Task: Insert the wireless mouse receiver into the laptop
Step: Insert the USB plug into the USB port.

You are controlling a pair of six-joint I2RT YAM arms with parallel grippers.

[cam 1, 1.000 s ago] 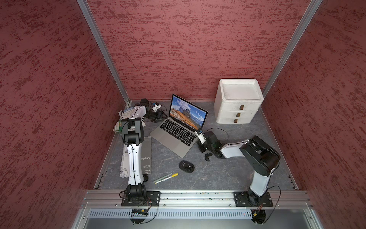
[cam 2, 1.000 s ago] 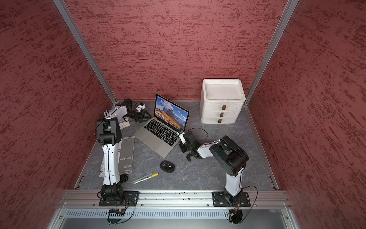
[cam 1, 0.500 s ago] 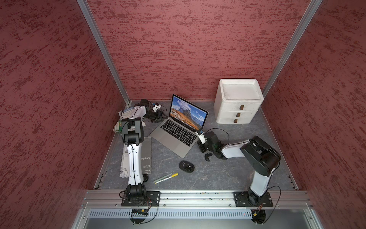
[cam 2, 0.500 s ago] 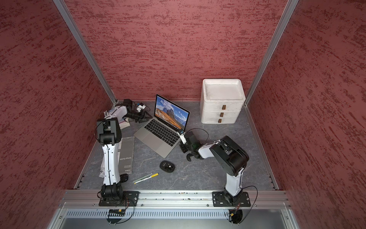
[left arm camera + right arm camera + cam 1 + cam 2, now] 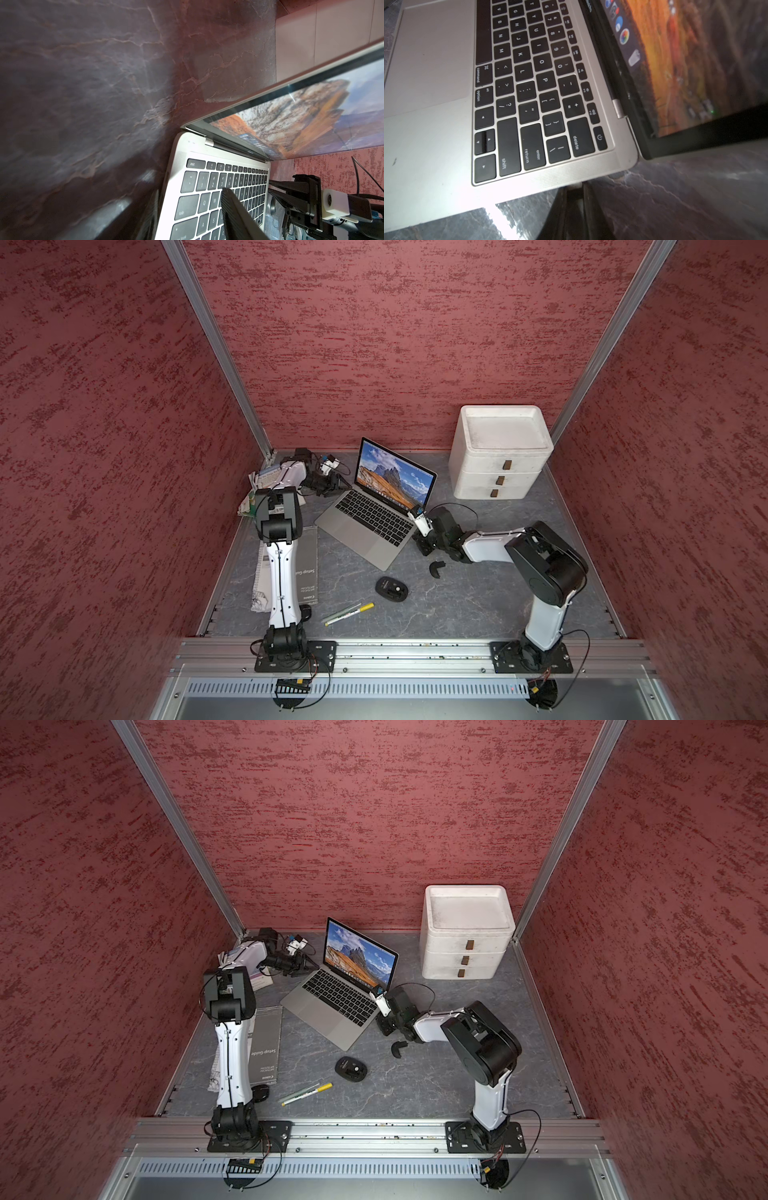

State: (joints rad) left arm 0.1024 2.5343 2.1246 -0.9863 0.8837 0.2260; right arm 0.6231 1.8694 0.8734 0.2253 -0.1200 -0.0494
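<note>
Altogether: one laptop (image 5: pixel 356 531), one mouse (image 5: pixel 391 588), one receiver (image 5: pixel 576 188).

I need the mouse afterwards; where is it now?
In both top views the mouse lies on the table, between the laptop and the yellow-capped pen.

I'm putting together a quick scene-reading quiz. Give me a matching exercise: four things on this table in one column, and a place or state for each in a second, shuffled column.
Things
1. laptop
2. mouse
3. drawer unit
4. pen

Places or states
A. lying flat, closest of the four to the front rail
B. standing against the back wall, by the right corner
C. open, screen lit with a mountain picture
D. just in front of the laptop's near corner

Pairs: 1-C, 2-D, 3-B, 4-A
</note>
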